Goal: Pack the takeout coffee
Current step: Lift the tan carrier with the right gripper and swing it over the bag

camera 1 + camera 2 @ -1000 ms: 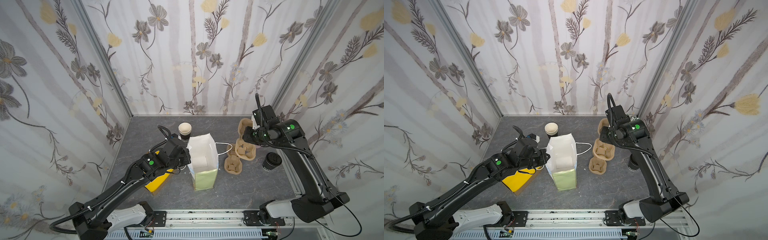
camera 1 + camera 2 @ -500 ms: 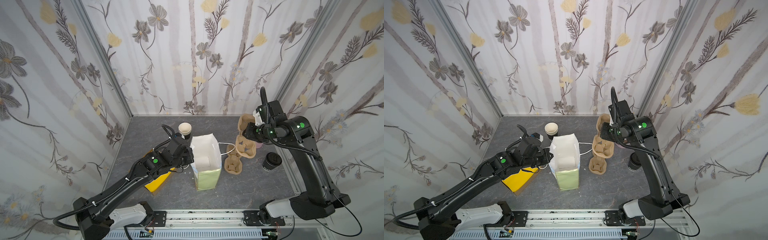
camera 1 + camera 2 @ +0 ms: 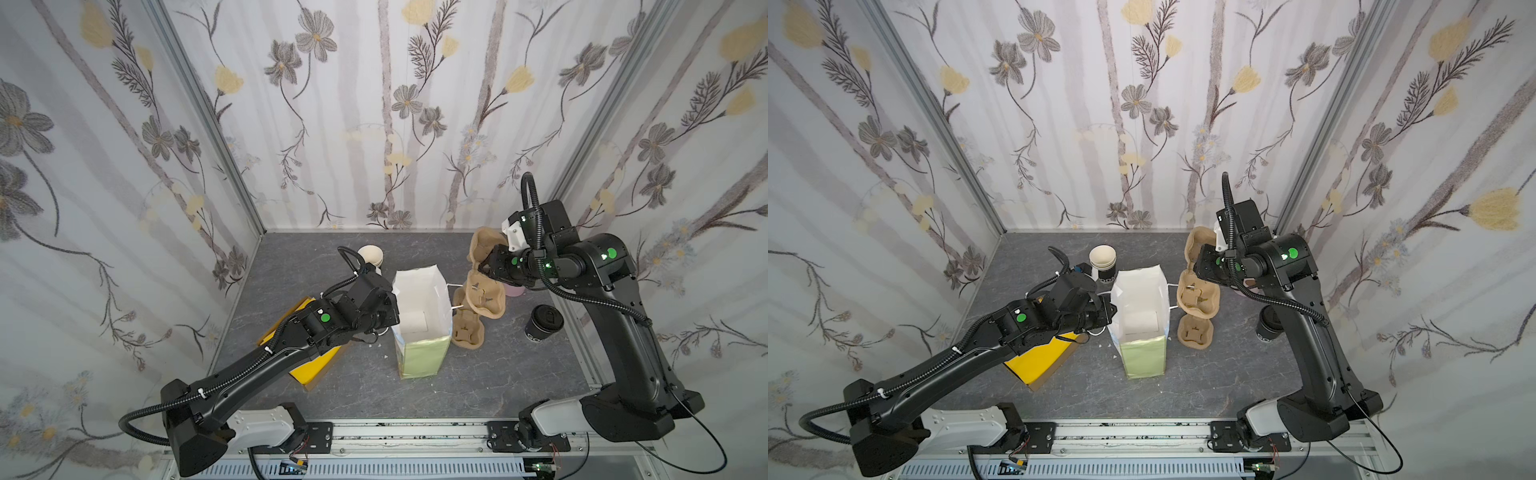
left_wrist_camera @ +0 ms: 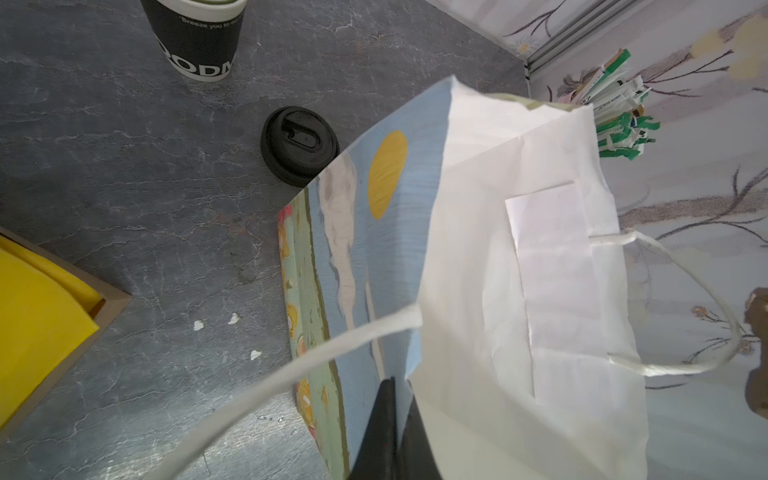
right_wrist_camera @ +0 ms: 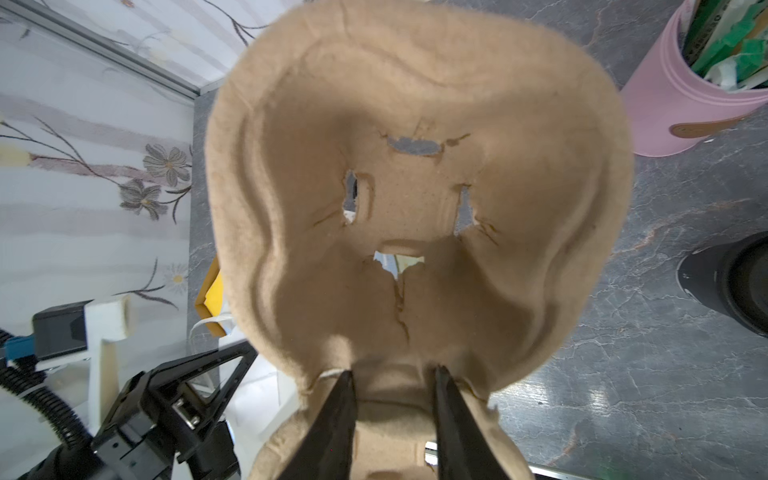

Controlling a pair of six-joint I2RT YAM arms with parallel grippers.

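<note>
- Nearest on the left, a shallow cardboard box [image 3: 313,368] lined with bright yellow sheets lies flat on the grey, veined, stone-look table [image 3: 478,390].
- The left gripper [image 4: 395,399] is pressed together on the side wall of the paper bag [image 3: 424,357], pinching the thin paper near the rim. The bag stands upright and open. It is white and creased inside, pale green in front, and has twisted white handles.
- The coffee cup [image 3: 540,332] is black paper with white lettering and wears a glossy domed sip lid [image 3: 548,318]. It stands on the table at the right, across the bag from the left gripper and nearer the robot's base than the right gripper. Neither gripper touches it.
- A spare carrier [image 3: 467,334] of tan moulded pulp lies just right of the bag.
- The right gripper [image 5: 394,374] pinches the middle ridge of the raised carrier [image 5: 519,208]. This one is fuzzy tan pulp with torn slots in its round wells, and it is held tilted above the table.
- A loose lid [image 4: 299,143], black and round, lies flat at the bag's foot.
- Farther back, a stack of cups [image 3: 370,255] stands upright; they are lidless and cream inside.
- A ribbed pink pot [image 5: 681,95] holds green and white packets.
</note>
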